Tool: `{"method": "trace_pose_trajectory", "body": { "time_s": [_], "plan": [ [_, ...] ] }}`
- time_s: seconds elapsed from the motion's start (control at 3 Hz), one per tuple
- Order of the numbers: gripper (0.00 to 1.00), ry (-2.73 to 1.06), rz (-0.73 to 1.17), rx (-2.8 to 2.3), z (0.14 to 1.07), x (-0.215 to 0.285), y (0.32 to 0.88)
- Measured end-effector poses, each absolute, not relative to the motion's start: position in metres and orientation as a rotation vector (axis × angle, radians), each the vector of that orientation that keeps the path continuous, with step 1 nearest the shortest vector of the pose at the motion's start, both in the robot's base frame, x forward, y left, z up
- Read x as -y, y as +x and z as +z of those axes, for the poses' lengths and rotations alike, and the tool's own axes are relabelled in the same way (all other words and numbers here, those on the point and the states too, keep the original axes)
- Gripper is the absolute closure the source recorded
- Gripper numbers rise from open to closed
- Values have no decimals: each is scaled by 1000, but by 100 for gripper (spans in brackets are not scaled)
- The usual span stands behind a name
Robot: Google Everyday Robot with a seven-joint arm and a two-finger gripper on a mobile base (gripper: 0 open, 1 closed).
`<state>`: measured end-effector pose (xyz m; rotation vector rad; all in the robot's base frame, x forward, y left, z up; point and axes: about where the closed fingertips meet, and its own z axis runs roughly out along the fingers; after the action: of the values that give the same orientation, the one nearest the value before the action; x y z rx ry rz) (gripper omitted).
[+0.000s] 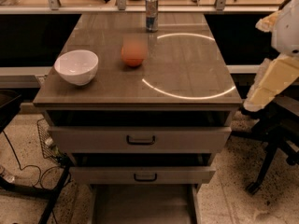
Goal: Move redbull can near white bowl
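Observation:
The redbull can [151, 13] stands upright at the far middle edge of the grey table top [187, 73]. The white bowl [77, 66] sits near the table's front left corner, well apart from the can. My gripper is in view. Cream and white parts of my arm [273, 80] show at the right edge of the picture, beside the table and below its far end.
An orange-red apple [133, 52] lies between the can and the bowl. A bright ring of light [187, 94] falls on the table top. Two drawers [140, 139] with dark handles are below. A black chair base [271, 157] stands on the floor at the right.

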<state>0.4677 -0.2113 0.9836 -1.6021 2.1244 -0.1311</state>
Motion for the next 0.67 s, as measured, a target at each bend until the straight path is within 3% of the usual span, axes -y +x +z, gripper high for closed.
{"method": "trace_pose_trajectory", "body": {
  "time_s": [0.67],
  "plan": [
    [0,-1269,90,-1906,969,205,549]
  ]
}}
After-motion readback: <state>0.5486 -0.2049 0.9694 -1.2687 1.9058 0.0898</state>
